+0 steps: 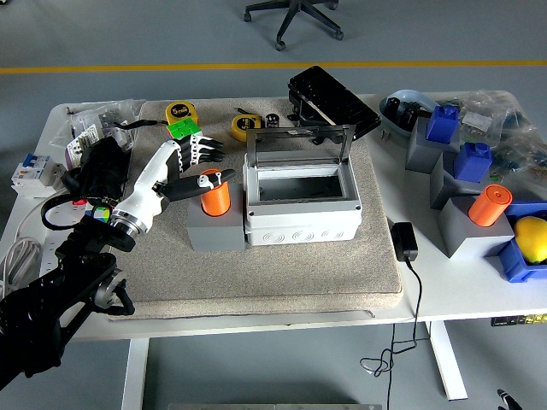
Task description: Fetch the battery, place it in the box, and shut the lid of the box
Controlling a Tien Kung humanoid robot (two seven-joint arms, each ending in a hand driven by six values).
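Head view — left hand [190, 166] at battery [214, 192]

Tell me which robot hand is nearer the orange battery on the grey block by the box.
Left. The left hand reaches the orange battery, fingers around its top. The right hand is not in view.
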